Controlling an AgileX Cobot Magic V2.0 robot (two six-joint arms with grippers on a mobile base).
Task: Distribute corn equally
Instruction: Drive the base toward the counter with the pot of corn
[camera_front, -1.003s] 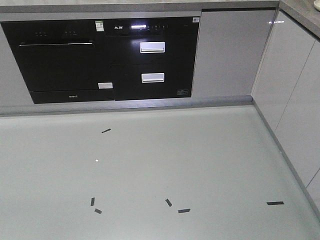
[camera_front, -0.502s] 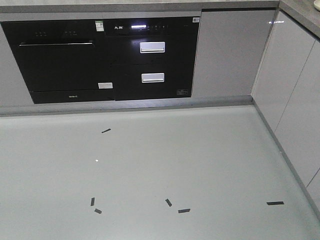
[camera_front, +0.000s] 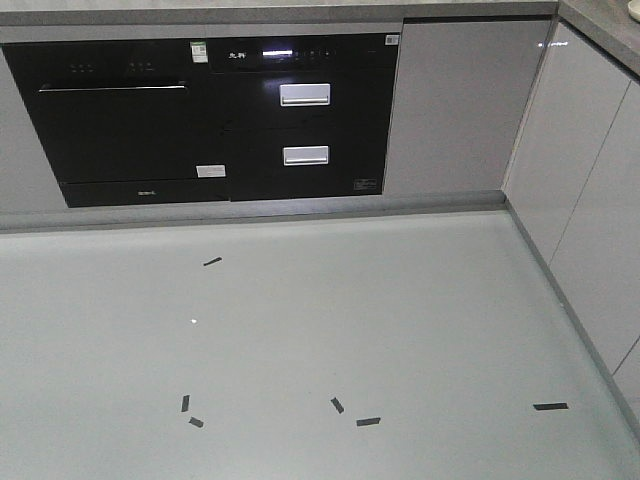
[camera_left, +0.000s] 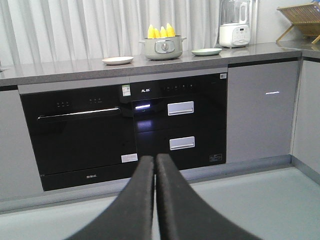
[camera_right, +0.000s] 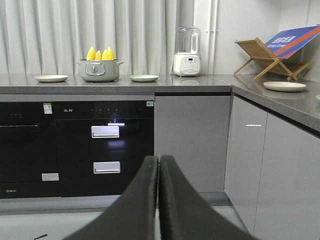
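Yellow corn (camera_left: 161, 31) stands upright, tips up, in a grey pot (camera_left: 162, 48) on the far kitchen counter; the right wrist view shows the same corn (camera_right: 100, 53) in the pot (camera_right: 99, 70). A cream plate (camera_left: 117, 60) lies left of the pot and a pale green plate (camera_left: 206, 51) lies right of it. My left gripper (camera_left: 154, 158) is shut with nothing in it, well short of the counter. My right gripper (camera_right: 158, 158) is also shut and empty. Neither gripper shows in the front view.
Black built-in appliances (camera_front: 210, 120) fill the cabinet front under the grey counter (camera_right: 200, 82). A white blender (camera_right: 187, 51) stands right of the plates. On the side counter are a wooden rack (camera_right: 262, 59) and another plate (camera_right: 284, 86). Black tape marks (camera_front: 367, 421) dot the floor.
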